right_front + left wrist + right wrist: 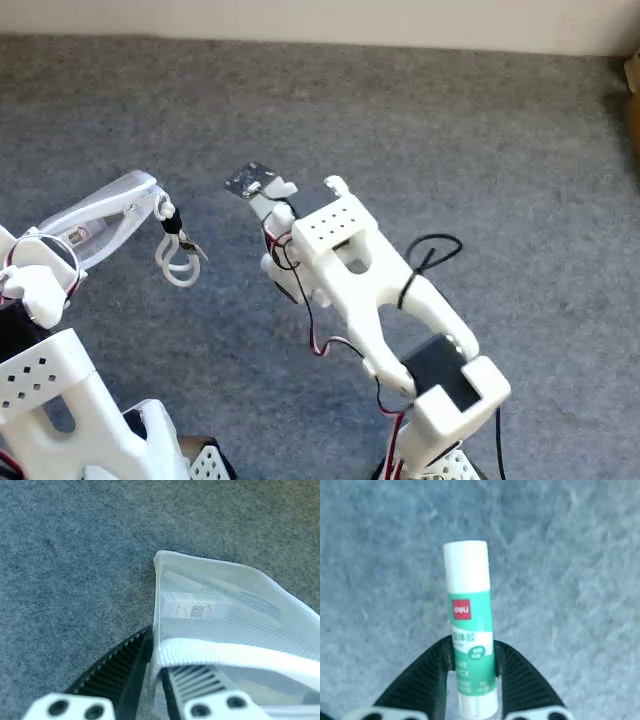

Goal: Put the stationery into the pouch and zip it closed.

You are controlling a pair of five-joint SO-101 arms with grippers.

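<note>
White-and-green glue stick [468, 595] sits clamped between the black ribbed fingers [517, 675] of the right gripper [474, 655], its white cap end poking out past the tips above the grey felt table [580, 555]. On my left wrist feed, the left gripper [154, 647] is pinched tight on the webbing edge of the white mesh pouch [215, 605]. From the high view I see the pouch stretching away from the left arm, its white cord loops [178, 262] at the far end, near the right arm [350, 260] but not touching it.
</note>
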